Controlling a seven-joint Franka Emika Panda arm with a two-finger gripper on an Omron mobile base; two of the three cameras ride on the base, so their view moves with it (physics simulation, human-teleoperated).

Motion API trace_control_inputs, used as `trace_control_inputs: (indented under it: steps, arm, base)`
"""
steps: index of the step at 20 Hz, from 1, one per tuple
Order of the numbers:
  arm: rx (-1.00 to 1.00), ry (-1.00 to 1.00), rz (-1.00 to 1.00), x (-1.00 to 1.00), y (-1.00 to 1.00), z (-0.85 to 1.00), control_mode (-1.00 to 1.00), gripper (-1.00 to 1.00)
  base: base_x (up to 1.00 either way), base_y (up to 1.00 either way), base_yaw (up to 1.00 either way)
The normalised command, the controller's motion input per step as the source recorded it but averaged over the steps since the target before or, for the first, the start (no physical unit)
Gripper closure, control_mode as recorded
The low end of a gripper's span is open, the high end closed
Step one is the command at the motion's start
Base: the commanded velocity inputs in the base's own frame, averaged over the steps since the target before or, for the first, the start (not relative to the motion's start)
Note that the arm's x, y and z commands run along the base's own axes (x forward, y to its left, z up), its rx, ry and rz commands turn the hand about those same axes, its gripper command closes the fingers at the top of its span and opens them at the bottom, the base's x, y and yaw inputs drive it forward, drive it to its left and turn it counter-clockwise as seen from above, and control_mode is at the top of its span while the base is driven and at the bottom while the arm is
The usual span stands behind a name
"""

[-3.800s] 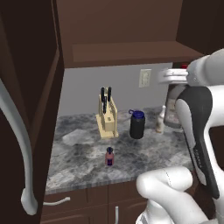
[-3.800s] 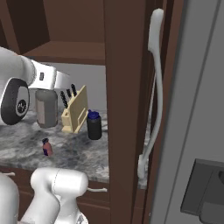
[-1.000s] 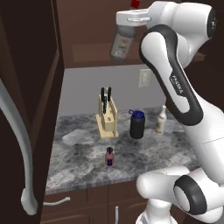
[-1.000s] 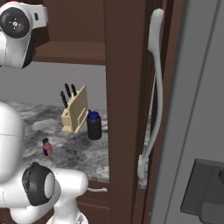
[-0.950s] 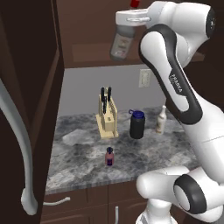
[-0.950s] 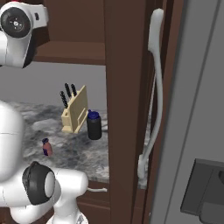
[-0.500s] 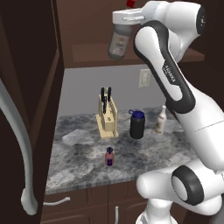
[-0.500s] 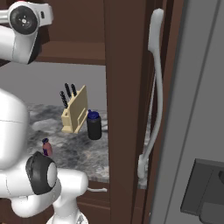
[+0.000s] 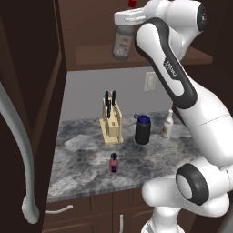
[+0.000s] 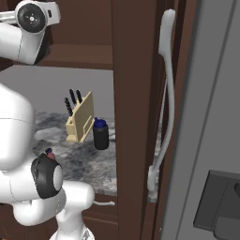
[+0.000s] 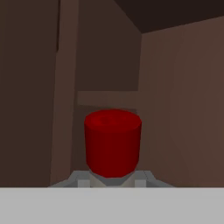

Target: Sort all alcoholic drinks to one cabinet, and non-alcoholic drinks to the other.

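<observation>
My gripper (image 9: 129,20) is shut on the neck of the clear greyish glass bottle (image 9: 123,43), high up at the open wall cabinet. The bottle hangs slightly tilted, its base at the front edge of the plank shelf (image 9: 91,55). Its red cap (image 11: 113,142) fills the lower middle of the hand view, with the dark cabinet interior behind. On the counter below stand the black blue-lidded bottle (image 9: 142,129), the cream-white slim-necked bottle (image 9: 167,125) and the small red bottle (image 9: 113,163). The black bottle (image 10: 100,134) also shows in the right base view.
A wooden knife block (image 9: 112,119) stands left of the black bottle. The cabinet's open door with its long curved grey handle (image 9: 22,154) hangs at the left. Another door with a grey handle (image 10: 161,108) stands to the right. Drawer fronts (image 9: 63,210) run below the counter.
The arm has lifted the glass bottle from counter height up to the cabinet shelf. Over the last second it has shifted slightly left. The counter bottles have not moved.
</observation>
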Motion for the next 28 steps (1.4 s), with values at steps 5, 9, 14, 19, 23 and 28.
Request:
trace_control_inputs:
  steps: [5, 9, 14, 19, 23, 28]
  arm:
    - [-0.03, 0.0, 0.0, 0.07, 0.01, -0.15, -1.0, 1.0]
    - [-0.02, 0.0, 0.0, 0.09, 0.05, -0.21, -1.0, 1.0]
    - [-0.01, 0.0, 0.0, 0.27, 0.13, -0.06, -1.0, 1.0]
    - [0.0, 0.0, 0.0, 0.34, 0.24, 0.0, -1.0, 1.0]
    - [0.0, 0.0, 0.0, 0.36, 0.17, 0.0, -1.0, 1.0]
    - [0.0, 0.0, 0.0, 0.39, 0.0, 0.0, -1.0, 1.0]
  base:
    - [0.0, 0.0, 0.0]
    - [0.0, 0.0, 0.0]
    - [0.0, 0.0, 0.0]
    - [0.0, 0.0, 0.0]
    - [0.0, 0.0, 0.0]
    - [0.0, 0.0, 0.0]
